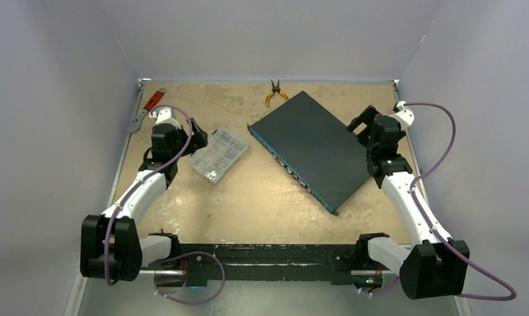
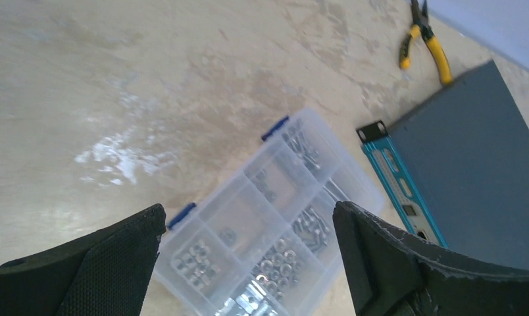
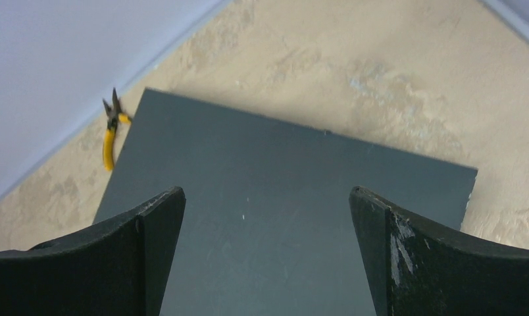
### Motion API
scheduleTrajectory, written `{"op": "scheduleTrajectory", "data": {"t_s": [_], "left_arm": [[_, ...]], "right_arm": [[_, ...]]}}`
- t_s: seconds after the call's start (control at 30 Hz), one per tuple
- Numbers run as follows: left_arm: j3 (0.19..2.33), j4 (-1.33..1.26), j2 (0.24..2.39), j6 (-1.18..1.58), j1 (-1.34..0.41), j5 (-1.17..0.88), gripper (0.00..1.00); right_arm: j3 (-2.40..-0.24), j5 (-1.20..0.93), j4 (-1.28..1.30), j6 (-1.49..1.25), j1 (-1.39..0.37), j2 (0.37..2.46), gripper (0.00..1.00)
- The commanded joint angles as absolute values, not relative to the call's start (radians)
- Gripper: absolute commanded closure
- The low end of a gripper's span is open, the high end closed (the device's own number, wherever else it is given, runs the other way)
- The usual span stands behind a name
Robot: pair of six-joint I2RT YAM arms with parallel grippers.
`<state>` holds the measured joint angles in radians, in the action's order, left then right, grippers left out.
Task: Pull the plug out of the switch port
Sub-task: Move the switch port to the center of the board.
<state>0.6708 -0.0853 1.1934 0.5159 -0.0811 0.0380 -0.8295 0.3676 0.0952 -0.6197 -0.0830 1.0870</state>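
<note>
Switch [image 1: 314, 141] lies flat and skewed, right of centre on the bench [image 1: 249, 204]. It is rigid metal, probably heavy. Port face [image 1: 291, 170] is turned toward the left arm.

No plug discernible. It is likely small and latched: grip its body, not the cable.

Left fingers [image 2: 117, 257] apart above compartment box [image 2: 275, 197]. Right fingers [image 3: 137, 250] apart above the switch.

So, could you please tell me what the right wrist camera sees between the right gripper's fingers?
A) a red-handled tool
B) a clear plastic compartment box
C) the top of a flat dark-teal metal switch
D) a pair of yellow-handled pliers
C: in the right wrist view the open right gripper frames the plain top of the flat dark-teal metal switch, while the yellow-handled pliers lie off to the side, beyond its far corner.
</note>
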Motion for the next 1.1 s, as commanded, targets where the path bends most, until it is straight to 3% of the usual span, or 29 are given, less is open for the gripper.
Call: {"op": "scheduleTrajectory", "data": {"t_s": [0.0, 0.33, 0.53, 0.73, 1.07], "left_arm": [[0.710, -0.160, 1.244, 0.553, -0.083, -0.185, 0.01], [0.848, -0.177, 1.518, 0.554, -0.122, -0.359, 0.01], [1.071, -0.046, 1.661, 0.448, -0.264, -0.213, 0.01], [1.361, 0.118, 1.854, 0.325, -0.389, -0.038, 0.00], [1.691, 0.216, 2.142, 0.254, -0.452, 0.009, 0.01]], "right_arm": [[-0.794, 0.250, 0.171, -0.633, -0.080, 1.052, 0.01], [-0.729, 0.131, 0.240, -0.617, -0.069, 1.086, 0.01], [-0.733, 0.157, 0.344, -0.649, -0.042, 1.127, 0.01], [-0.661, 0.018, 0.357, -0.665, 0.113, 1.167, 0.01], [-0.620, -0.039, 0.351, -0.684, 0.235, 1.254, 0.01]]}}
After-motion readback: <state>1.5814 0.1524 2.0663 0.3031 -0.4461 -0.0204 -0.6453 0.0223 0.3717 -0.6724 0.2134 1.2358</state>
